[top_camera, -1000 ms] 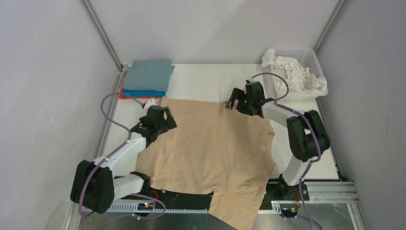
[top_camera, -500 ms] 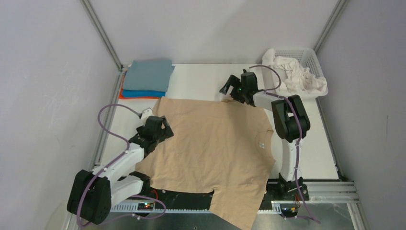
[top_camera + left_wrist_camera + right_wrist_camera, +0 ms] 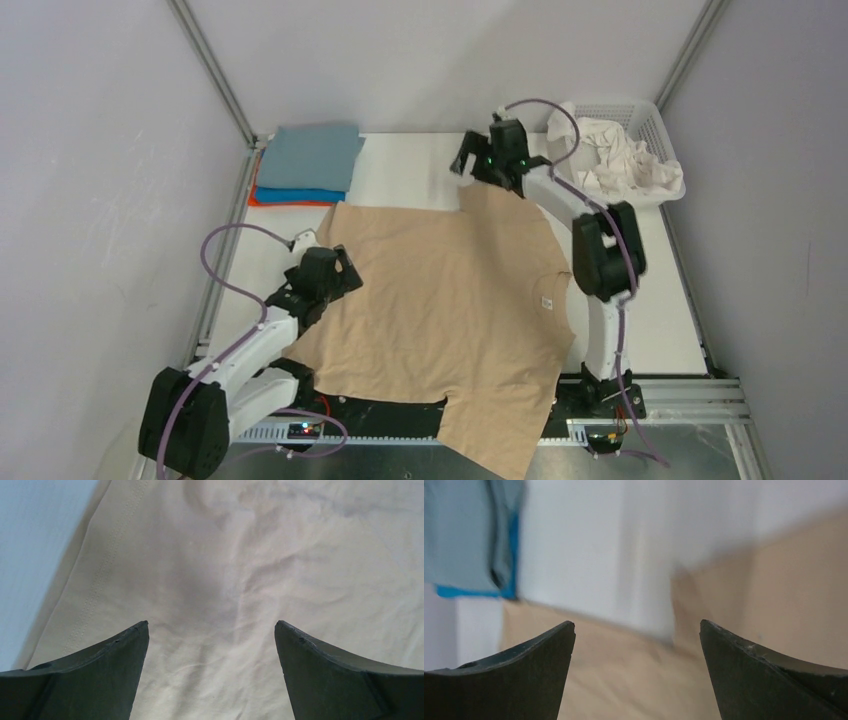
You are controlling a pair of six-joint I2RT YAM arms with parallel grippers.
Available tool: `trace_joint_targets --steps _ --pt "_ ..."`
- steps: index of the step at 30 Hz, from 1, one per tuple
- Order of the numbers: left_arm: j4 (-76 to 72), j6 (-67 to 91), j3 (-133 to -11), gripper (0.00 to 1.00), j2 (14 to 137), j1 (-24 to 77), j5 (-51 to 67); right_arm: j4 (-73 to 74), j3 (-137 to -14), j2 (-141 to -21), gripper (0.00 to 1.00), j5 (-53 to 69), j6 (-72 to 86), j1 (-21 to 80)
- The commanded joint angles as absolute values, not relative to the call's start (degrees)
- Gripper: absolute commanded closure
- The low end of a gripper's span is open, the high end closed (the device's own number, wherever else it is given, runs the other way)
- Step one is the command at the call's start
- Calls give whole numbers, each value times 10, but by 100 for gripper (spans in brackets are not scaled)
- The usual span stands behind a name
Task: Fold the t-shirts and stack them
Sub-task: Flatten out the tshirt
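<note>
Tan t-shirt (image 3: 440,310) flat, left pincer (image 3: 211,625) agape over its edge, right pincer (image 3: 637,625) agape by far sleeve

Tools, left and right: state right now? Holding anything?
Left tool: open, holding nothing, over the flat tan cloth t-shirt.
Right tool: open, holding nothing, by the shirt's far edge.

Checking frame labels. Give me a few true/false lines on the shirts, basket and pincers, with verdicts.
1. Left pincer and right pincer are open, holding nothing. True.
2. Tan shirt is folded. False: it lies spread flat, one end hanging over the near table edge.
3. Grey-blue shirt tops the stack. True.
4. Basket is empty. False: white cloth lies in it.
</note>
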State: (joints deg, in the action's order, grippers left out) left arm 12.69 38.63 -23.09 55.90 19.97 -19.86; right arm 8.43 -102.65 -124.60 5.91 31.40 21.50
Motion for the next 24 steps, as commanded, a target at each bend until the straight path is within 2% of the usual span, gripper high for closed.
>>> trace_joint_targets --steps 1,3,5,9,14,24 --pt "113 393 -261 0 550 200 -170 210 -814 -1022 1 -32 281 233" --pt "114 393 -263 0 558 196 -145 230 -655 -941 1 -63 302 237" --pt "114 401 -267 0 573 191 -132 250 -569 -887 0 -73 305 239" --pt "114 398 -294 0 626 180 -114 270 -490 -846 1 -86 297 231" --pt "107 395 -328 0 702 177 -112 237 -480 -878 1 -81 295 207" --pt "105 383 -415 0 853 169 -107 235 -544 -970 1 -83 294 162"
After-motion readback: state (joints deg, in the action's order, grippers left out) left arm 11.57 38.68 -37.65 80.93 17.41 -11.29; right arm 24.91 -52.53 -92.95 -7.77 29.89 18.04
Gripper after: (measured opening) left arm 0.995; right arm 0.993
